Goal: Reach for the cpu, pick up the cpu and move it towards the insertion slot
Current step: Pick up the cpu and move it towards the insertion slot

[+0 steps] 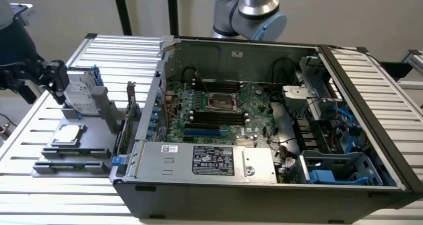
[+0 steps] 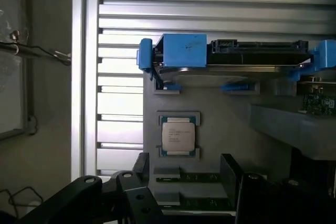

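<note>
- Step in hand, as I judge it: the reach. gripper (image 2: 185, 161) hangs over the grey fixture plate (image 2: 220, 114), claw spread wide, nothing in it, not touching the chip.
- cpu (image 2: 178, 136) lies flat in its square seat mid-plate, metal top up, near the fingertips but apart from them.
- To do the reach well: centre the claw on the chip, keep the fingers (image 2: 140, 165) square to two opposite edges and level, and come in at sides free of the seat's corner tabs.
- Keep off the hard drive (image 2: 236, 53) standing on edge in blue brackets at the plate's far end, and off the memory sticks (image 2: 184, 177) slotted along its near edge.
- Plate also carries a green card (image 2: 320, 100) at one side.
- Open computer case (image 1: 264, 185) holds the motherboard (image 1: 254, 113); the insertion slot (image 1: 223, 102) sits mid-board, dark centre, looks empty.
- Case also holds a power supply (image 1: 205, 160) along its near edge and a blue drive cage (image 1: 337, 171) in its near corner on the exterior view's right.
- Plate sits on the slatted table (image 1: 26, 131), just beside the case, on the exterior view's left.
</note>
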